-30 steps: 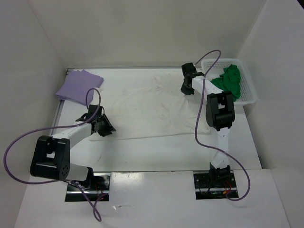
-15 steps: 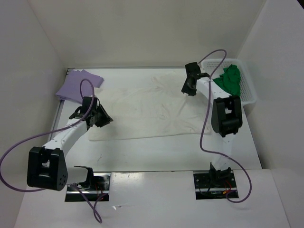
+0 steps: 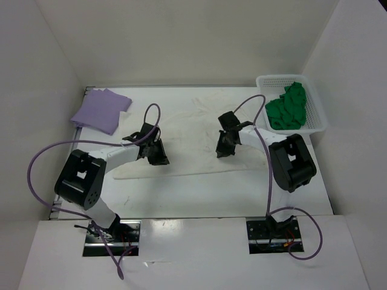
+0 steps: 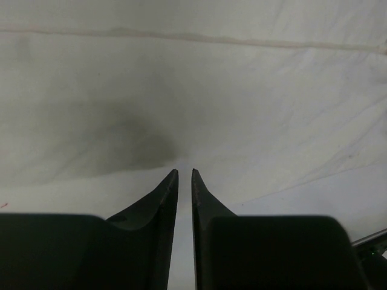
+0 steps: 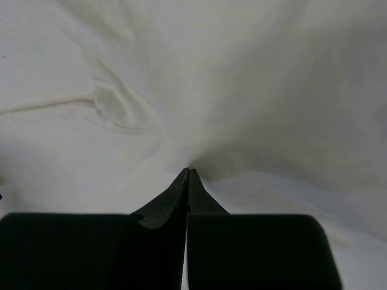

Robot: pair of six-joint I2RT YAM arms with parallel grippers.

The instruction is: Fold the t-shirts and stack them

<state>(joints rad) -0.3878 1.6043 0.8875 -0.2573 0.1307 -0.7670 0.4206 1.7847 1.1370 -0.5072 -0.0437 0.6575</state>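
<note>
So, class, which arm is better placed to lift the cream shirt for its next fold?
Neither yet. The right gripper is shut just over the cream shirt, with no cloth pinched in its tips. The left gripper is slightly open over flat cloth, gripping nothing visible.

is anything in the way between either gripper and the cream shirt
Nothing visible. Both grippers are down at the cream t-shirt. The right gripper has its fingers shut, with a shadow on the cloth at the tips. The left gripper is at the shirt's near edge, fingers a slit apart.
</note>
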